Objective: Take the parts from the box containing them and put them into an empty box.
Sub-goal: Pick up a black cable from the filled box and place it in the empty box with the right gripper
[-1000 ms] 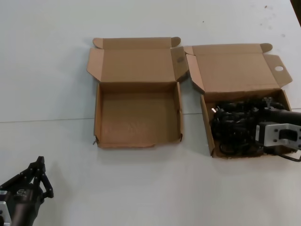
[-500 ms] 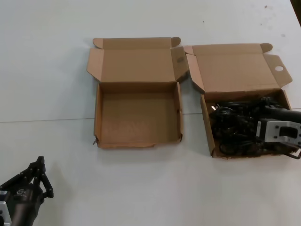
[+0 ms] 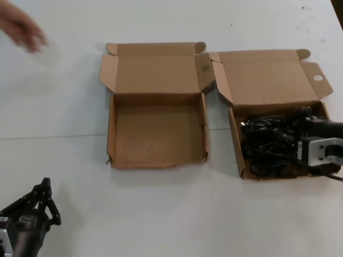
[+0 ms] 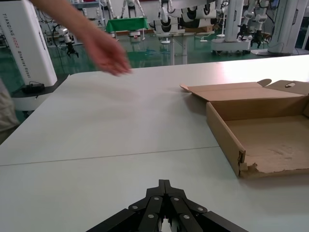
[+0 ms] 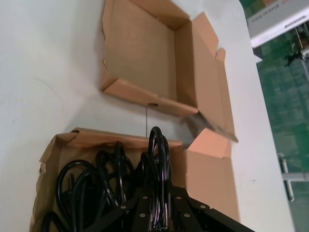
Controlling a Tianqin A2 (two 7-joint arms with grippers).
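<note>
Black coiled power cords (image 3: 268, 144) lie tangled in the shallow brown cardboard box with a round hole in its lid flap (image 3: 238, 155), which sits on the right of the white table (image 3: 171, 214). The right gripper (image 5: 155, 203) reaches down into that box at its right end; in the right wrist view its black fingers (image 5: 140, 205) are drawn close together around a loop of one cord that rises between them. Just beside this box, to its left, stands the second brown cardboard box with the ragged front edge (image 3: 111, 134), lid folded back, nothing inside. The left gripper (image 3: 45, 201) rests low at the near left of the table, well apart from both boxes, fingers pressed together. A person's bare hand (image 3: 21, 27) hovers over the far left corner.
</note>
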